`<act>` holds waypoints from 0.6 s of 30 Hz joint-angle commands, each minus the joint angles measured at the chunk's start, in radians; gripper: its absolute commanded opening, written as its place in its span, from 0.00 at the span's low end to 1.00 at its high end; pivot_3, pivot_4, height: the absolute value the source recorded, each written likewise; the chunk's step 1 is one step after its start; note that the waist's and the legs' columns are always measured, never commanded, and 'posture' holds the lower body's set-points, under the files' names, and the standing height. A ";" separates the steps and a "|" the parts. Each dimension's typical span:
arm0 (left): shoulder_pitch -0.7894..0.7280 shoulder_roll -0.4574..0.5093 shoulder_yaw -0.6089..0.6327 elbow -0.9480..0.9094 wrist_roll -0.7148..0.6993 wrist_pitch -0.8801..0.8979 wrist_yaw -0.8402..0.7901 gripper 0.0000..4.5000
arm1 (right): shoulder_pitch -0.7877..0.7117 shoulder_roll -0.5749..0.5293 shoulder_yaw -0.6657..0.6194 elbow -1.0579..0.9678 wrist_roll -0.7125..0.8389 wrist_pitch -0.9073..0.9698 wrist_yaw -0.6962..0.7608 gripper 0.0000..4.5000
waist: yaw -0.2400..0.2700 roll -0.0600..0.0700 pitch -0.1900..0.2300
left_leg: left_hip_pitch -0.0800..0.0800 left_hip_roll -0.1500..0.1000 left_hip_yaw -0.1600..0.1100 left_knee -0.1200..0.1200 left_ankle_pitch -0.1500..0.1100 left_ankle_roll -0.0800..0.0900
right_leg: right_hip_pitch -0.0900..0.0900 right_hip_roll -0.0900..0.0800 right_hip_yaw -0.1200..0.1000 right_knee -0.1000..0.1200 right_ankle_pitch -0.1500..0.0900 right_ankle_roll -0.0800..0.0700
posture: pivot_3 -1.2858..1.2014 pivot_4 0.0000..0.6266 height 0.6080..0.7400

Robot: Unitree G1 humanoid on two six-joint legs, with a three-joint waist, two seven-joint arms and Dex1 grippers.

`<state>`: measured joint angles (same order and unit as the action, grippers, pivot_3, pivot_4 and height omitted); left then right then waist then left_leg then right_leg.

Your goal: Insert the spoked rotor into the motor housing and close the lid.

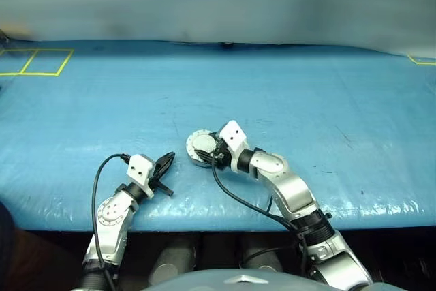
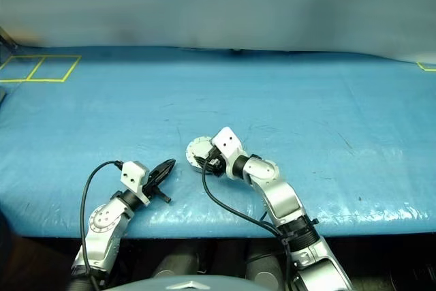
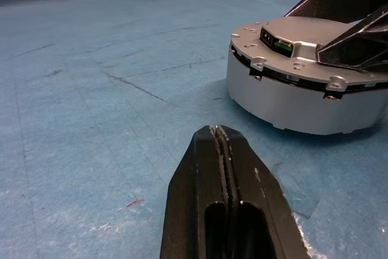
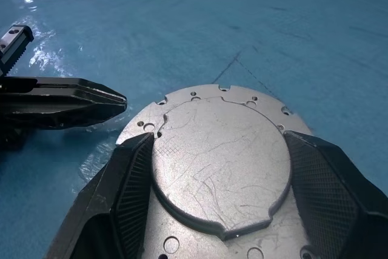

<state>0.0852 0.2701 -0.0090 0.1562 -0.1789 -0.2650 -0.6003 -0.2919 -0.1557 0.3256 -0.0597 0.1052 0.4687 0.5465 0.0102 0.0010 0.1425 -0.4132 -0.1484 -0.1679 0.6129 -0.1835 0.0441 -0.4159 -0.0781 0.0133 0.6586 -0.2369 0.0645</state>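
Both right tool (image 4: 212,168) fingers straddle the lid (image 4: 221,162), already down on the housing (image 3: 303,98) mid-bench (image 1: 306,100); grip unclear. Left tool (image 3: 227,210) shut, empty, just beside. Press evenly, centred, so the lid seats flush.

Blue table (image 1: 306,100) lies open beyond the closed motor housing (image 1: 201,148).

Both arms (image 1: 286,192) are silver-grey metal links with black joint collars. A white block-shaped camera housing (image 1: 234,136) sits just behind each set of fingers. Looping black cables (image 1: 95,195) run back along each forearm. The fingers (image 4: 130,195) are matte black, with cross-hatched textured inner pads; the left pair (image 3: 224,210) tapers to a narrow tip.
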 commanded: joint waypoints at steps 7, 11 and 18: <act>-0.013 -0.005 -0.004 -0.018 -0.007 -0.019 -0.009 0.00 | -0.023 -0.016 0.050 -0.041 -0.046 0.031 -0.002 0.67 | -0.003 0.000 0.000 | 0.000 0.000 0.000 0.000 0.000 0.000 | 0.000 0.000 0.000 0.000 0.000 0.000 | 0.52 0.24 1.00; -0.010 -0.005 -0.004 -0.020 -0.006 -0.016 -0.008 0.00 | -0.026 -0.036 0.064 -0.022 -0.080 0.034 -0.011 0.67 | -0.006 0.000 0.000 | 0.000 0.000 0.000 0.000 0.000 0.000 | 0.000 0.000 0.000 0.000 0.000 0.000 | 0.52 0.24 1.00; -0.008 -0.005 -0.005 -0.021 -0.006 -0.014 -0.010 0.00 | -0.033 -0.049 0.060 -0.001 -0.078 0.032 0.003 0.67 | -0.007 0.000 0.000 | 0.001 0.000 0.000 0.000 0.000 0.000 | 0.001 0.000 0.000 0.000 0.000 0.000 | 0.52 0.24 1.00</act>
<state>0.0778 0.2679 -0.0111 0.1563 -0.1777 -0.2664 -0.6104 -0.3239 -0.1970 0.3832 -0.0774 0.0361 0.4894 0.5456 0.0030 0.0011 0.1425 -0.4122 -0.1485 -0.1679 0.6130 -0.1835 0.0439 -0.4149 -0.0782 0.0132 0.6588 -0.2369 0.0645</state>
